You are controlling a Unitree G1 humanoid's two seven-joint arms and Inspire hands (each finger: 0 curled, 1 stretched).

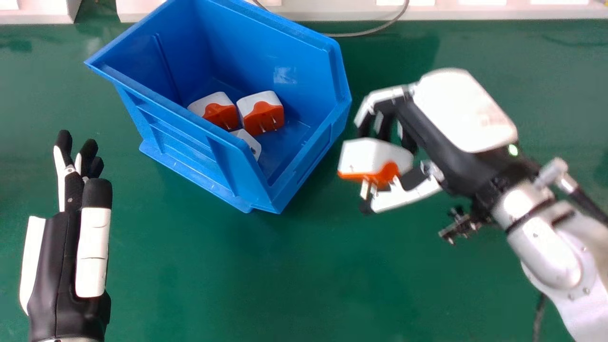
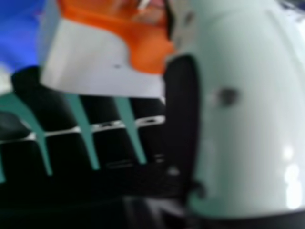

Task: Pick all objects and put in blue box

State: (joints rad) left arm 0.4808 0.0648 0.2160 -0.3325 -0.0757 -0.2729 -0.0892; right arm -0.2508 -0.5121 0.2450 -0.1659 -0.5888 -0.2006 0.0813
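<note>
In the head view my right hand (image 1: 458, 121) is just right of the blue box (image 1: 304, 156), its fingers and thumb curled round a white and orange plug adapter (image 1: 375, 159) with metal prongs. The right hand view shows the adapter (image 2: 102, 62) between the fingers and thumb of my right hand (image 2: 238, 109). Inside the box lie two white and orange adapters (image 1: 261, 114) with prongs showing and a white piece (image 1: 248, 142) partly behind the near wall. My left hand (image 1: 66, 256) is at the left, its fingers straight.
The green table (image 1: 228, 285) lies under everything. Along its far edge runs a white frame (image 1: 475, 13), with a grey cable (image 1: 361, 33) curving down behind the box.
</note>
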